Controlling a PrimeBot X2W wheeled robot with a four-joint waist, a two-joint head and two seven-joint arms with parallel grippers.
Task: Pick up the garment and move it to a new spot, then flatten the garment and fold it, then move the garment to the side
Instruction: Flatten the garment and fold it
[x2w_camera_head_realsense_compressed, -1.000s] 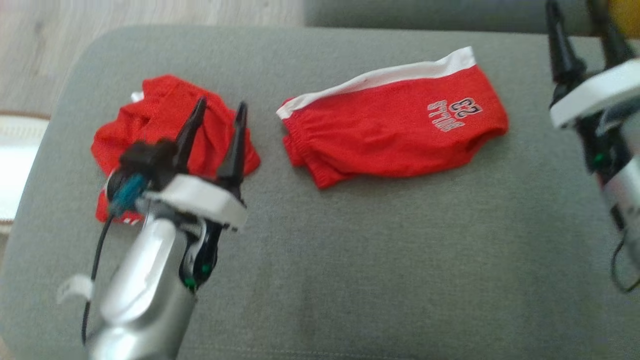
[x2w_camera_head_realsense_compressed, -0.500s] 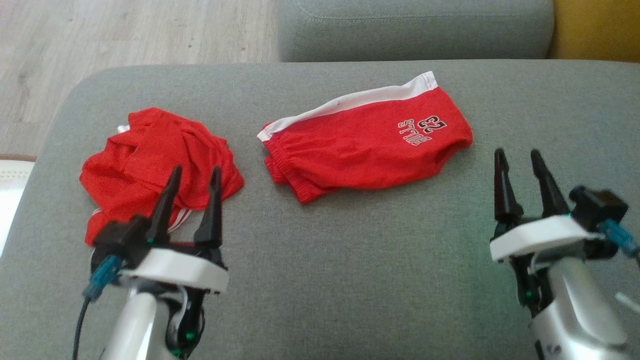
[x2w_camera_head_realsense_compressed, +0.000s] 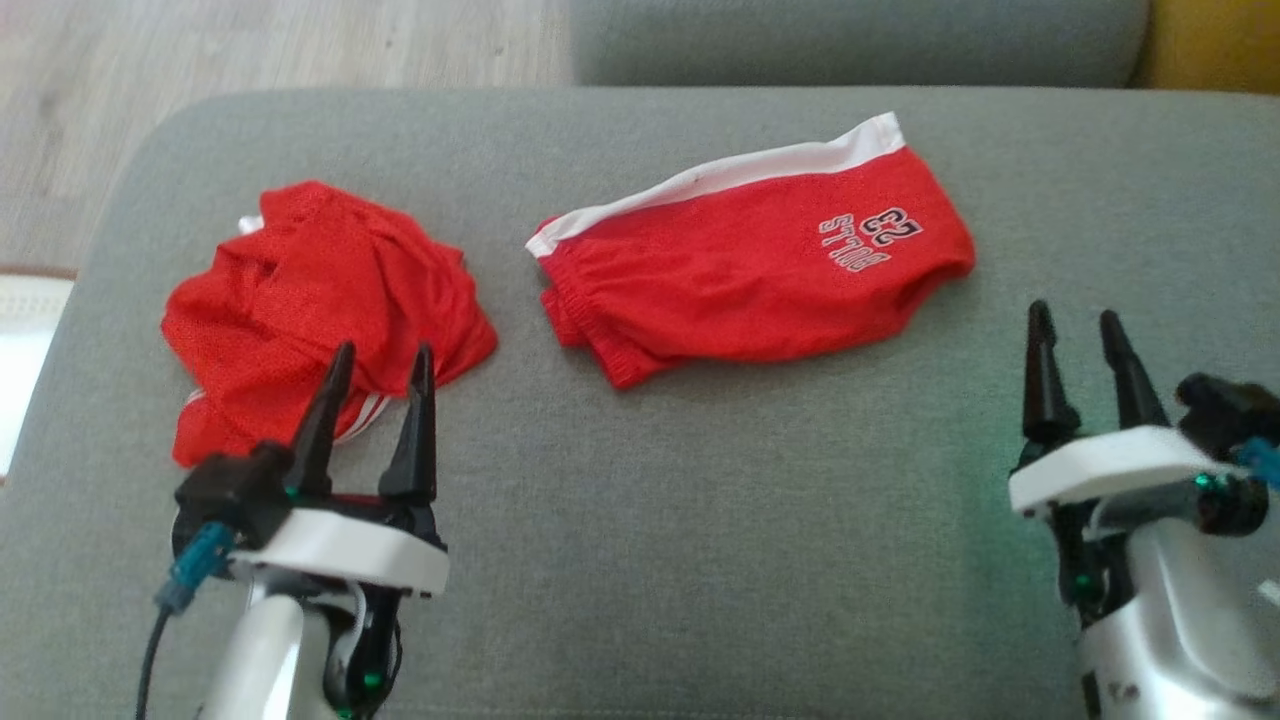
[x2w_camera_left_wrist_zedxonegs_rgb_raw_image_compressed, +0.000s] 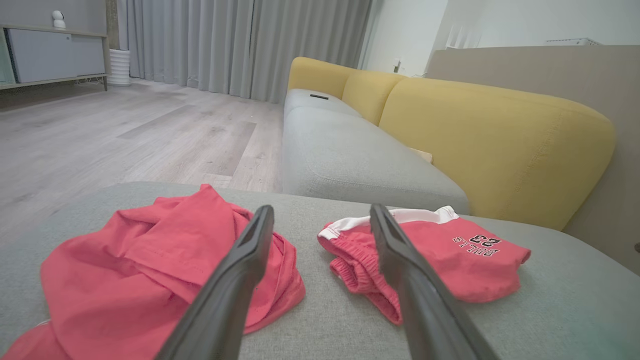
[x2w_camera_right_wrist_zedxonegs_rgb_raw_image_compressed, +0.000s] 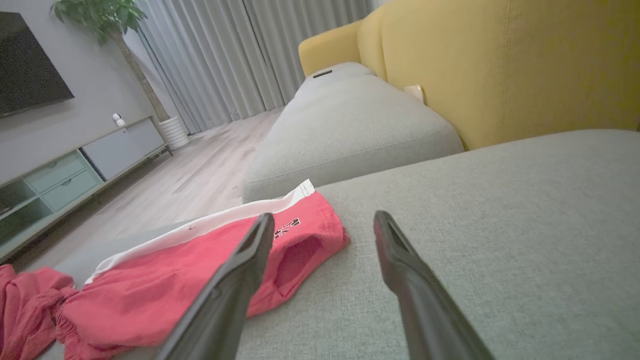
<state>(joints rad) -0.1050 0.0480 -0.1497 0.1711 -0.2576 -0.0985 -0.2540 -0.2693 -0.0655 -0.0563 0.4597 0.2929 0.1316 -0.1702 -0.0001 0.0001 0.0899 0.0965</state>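
Left gripper (x2w_camera_head_realsense_compressed: 385, 350), fingers spread and empty, is hovering at the near edge of the crumpled red shirt (x2w_camera_head_realsense_compressed: 310, 290), which is lying at its 11 o'clock on the grey woven cushion (x2w_camera_head_realsense_compressed: 700, 500). Folded red shorts (x2w_camera_head_realsense_compressed: 750, 270), oblong and white-banded, are lying at 10 o'clock from the right gripper (x2w_camera_head_realsense_compressed: 1074, 312), also released.
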